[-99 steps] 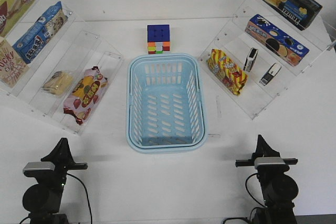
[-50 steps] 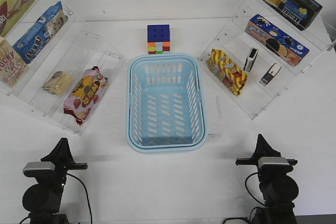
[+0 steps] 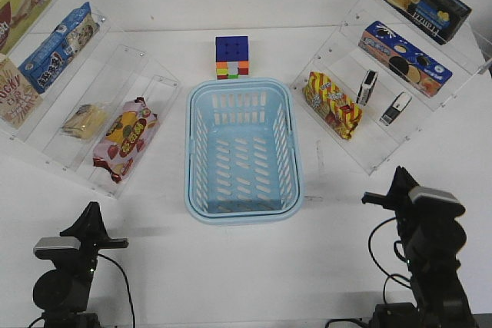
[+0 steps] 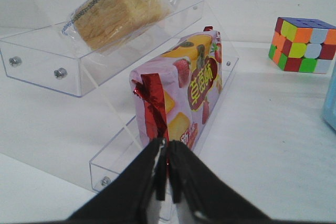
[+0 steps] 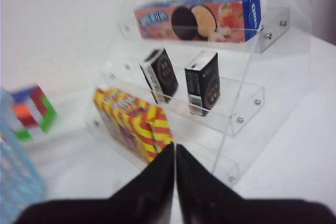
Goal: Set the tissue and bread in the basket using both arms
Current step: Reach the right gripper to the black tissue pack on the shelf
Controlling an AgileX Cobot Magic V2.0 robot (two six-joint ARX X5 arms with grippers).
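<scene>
The light blue basket (image 3: 243, 213) stands empty in the middle of the table. The bread (image 3: 84, 120), pale yellow in clear wrap, lies on the left acrylic shelf and shows in the left wrist view (image 4: 118, 11). Two black tissue packs (image 3: 367, 87) (image 3: 396, 108) stand on the right shelf, and both show in the right wrist view (image 5: 160, 74) (image 5: 203, 82). My left gripper (image 3: 92, 211) is shut and empty, near the table's front left, pointing at the left shelf (image 4: 167, 145). My right gripper (image 3: 398, 182) is shut and empty, short of the right shelf (image 5: 175, 148).
A fruit-printed red packet (image 3: 124, 138) lies on the lowest left shelf, right in front of my left gripper. A red-yellow snack bag (image 3: 332, 104) stands on the lowest right shelf. A colour cube (image 3: 232, 57) sits behind the basket. Biscuit boxes (image 3: 403, 57) fill the upper shelves.
My right arm has moved right and forward and turned toward the right shelf. My left arm has not moved. Nothing on the shelves has shifted.
</scene>
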